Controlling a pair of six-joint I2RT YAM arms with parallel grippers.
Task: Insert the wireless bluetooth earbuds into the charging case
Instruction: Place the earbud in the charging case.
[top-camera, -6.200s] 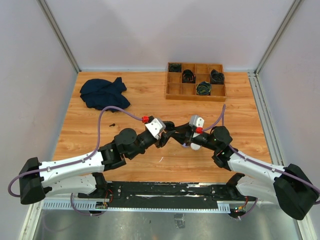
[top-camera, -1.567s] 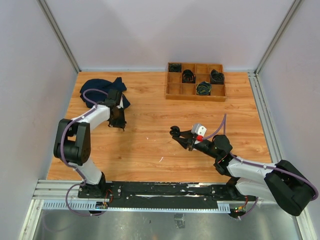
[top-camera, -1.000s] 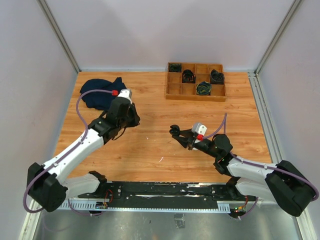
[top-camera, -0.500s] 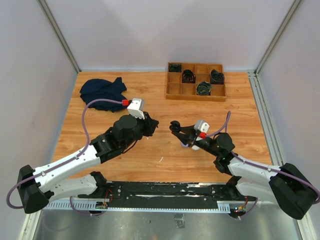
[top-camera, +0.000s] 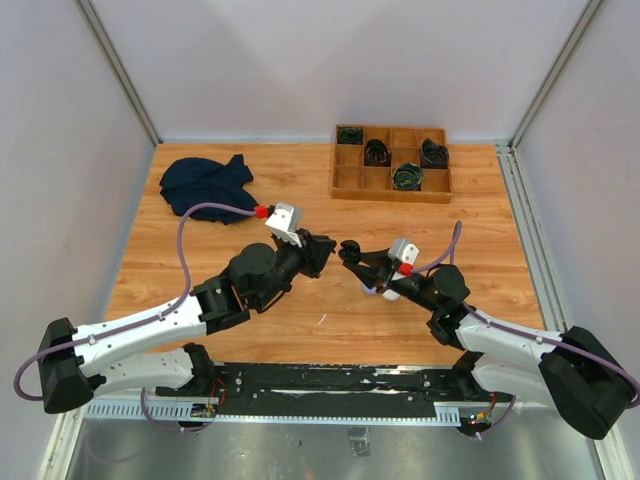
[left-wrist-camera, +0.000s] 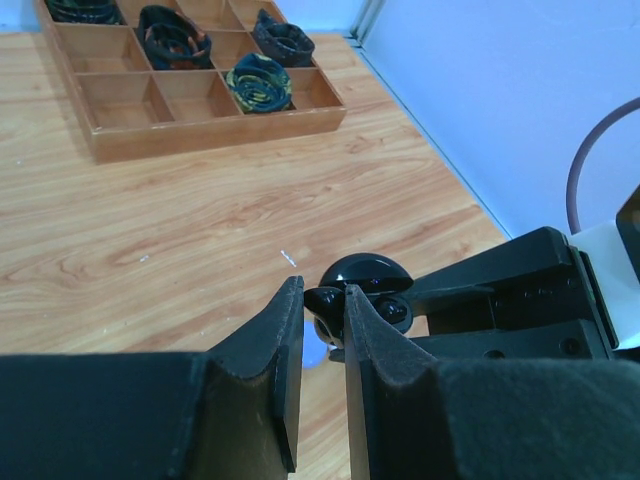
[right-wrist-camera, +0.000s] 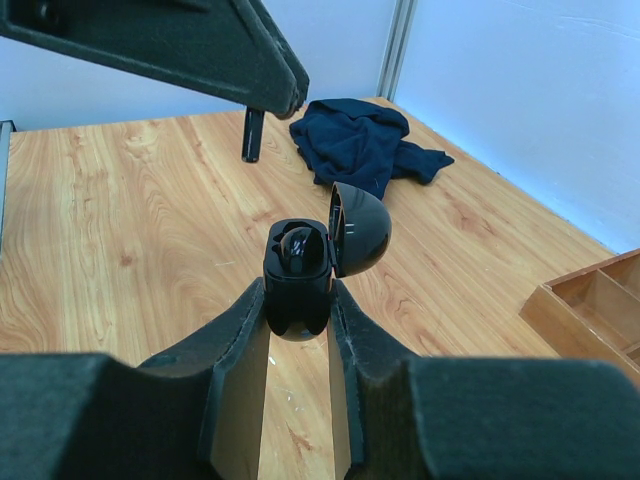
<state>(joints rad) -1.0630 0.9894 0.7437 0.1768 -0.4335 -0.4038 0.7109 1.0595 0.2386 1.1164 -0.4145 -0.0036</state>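
**Left claw** (left-wrist-camera: 322, 291): closed on a small black earbud (left-wrist-camera: 321, 304), pinched at the very fingertips, lower middle of its own wrist view.

**Right claw** (right-wrist-camera: 297, 292): closed on the black charging case (right-wrist-camera: 296, 272), held by its lower body at frame centre. The lid (right-wrist-camera: 360, 228) is swung open to the right.

**Position:** from overhead the two claws meet tip to tip at the centre of the table (top-camera: 300, 200). The earbud sits just beside the case mouth, not yet in it.

**Handling note (a judgement):**
- Line the earbud's stem up with the free well before lowering.
- Come in away from the raised lid.
- Keep the case level.
- Let go only once the earbud sits flush, since a tilted bud would likely jam or pop out.

**Surroundings:**
- Dark blue cloth (right-wrist-camera: 360, 145), upper middle of the right wrist view.
- Wooden tray (left-wrist-camera: 200, 125) holding rolled-up cloth items, upper left of the left wrist view.

**Not legible:**
- One well seems to hold a seated bud (right-wrist-camera: 297, 248) (black on black, uncertain), and the free well cannot be made out.
- The held earbud's stem direction is hidden by the fingers.
- A short dark bar (right-wrist-camera: 252, 135) hangs under the left claw in the right wrist view and may be that stem.
- The overhead view is too small to show the gap between earbud and case.
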